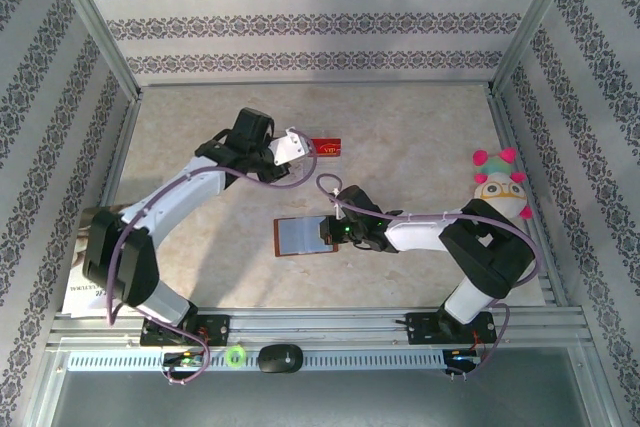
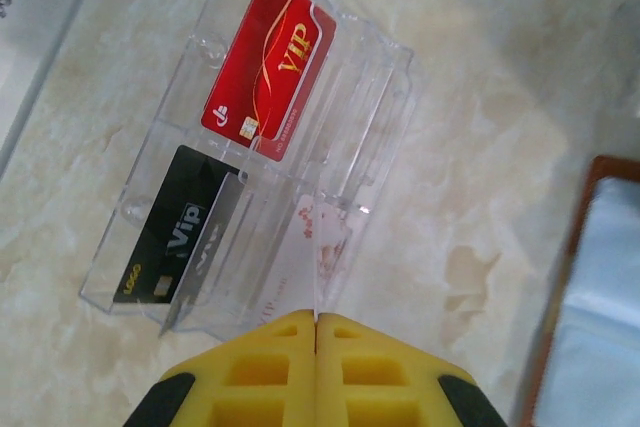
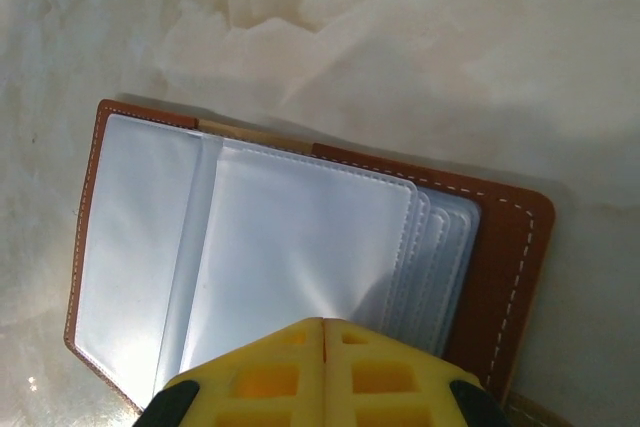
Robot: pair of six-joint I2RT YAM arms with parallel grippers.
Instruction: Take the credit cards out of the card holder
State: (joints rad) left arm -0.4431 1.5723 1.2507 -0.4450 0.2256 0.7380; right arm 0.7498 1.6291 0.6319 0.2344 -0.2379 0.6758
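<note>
Nearly done, we reckoned! On the glossy marbled counter (image 1: 420, 137) the card holder (image 3: 500, 247), stitched tan leather, lay open and flat, its soft clear sleeves seemingly empty, the right tool (image 3: 323, 323) clenched, most likely on one of them. Nearby the ridged clear plastic tray (image 2: 380, 77) held the credit cards: stiff, shiny red card (image 2: 270, 62), black card (image 2: 175, 237), plus a pale card (image 2: 310, 247). The left tool (image 2: 317, 319) was clenched shut beside that one; whether it pinched it, we couldn't tell.

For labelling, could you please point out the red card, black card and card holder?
red card (image 2: 268, 65), left wrist view, face centre.
black card (image 2: 175, 230), left wrist view, face centre.
card holder (image 3: 503, 267), right wrist view, leather cover.
</note>
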